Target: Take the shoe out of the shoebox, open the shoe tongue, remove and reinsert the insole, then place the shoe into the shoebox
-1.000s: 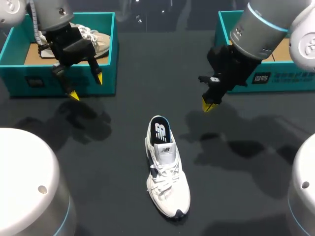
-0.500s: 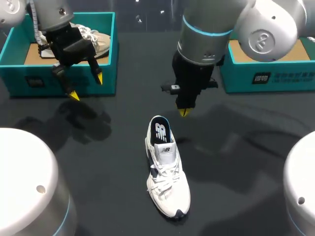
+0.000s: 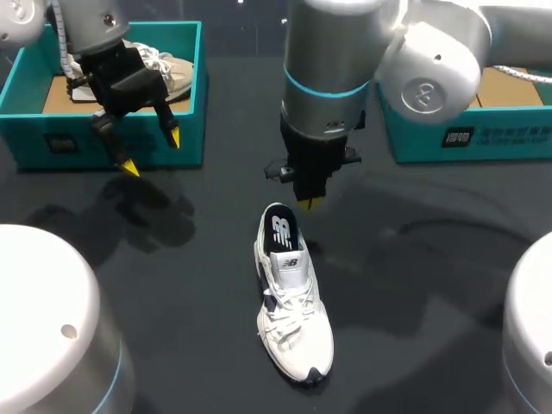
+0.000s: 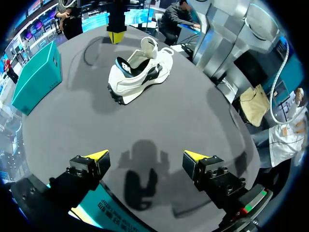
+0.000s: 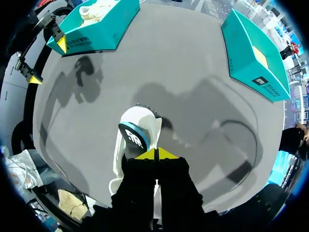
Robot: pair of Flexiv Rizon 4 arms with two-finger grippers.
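Dark tabletop (image 3: pixel 172 285) carries the shoe (image 3: pixel 291 297), upright on its sole, well apart from left box (image 3: pixel 26 129) and right box (image 3: pixel 500 142). Right hand (image 3: pixel 310 203) hangs vertical just above the heel, tips pressed together, empty. Recommended: keep the tips shut while lowering into the heel opening, then press the raised insole down. Left hand (image 3: pixel 152 152) hangs released near the left box.

The left arm (image 3: pixel 86 21) enters from the left side, wrist angled downward. The left gripper (image 3: pixel 152 152) holds its fingers (image 4: pixel 96 155) spread wide apart. The right arm (image 3: pixel 332 52) reaches past the middle, wrist vertical. The right gripper (image 3: pixel 310 203) points straight down at the worktop, fingers (image 5: pixel 146 155) pressed together, yellow tips touching.
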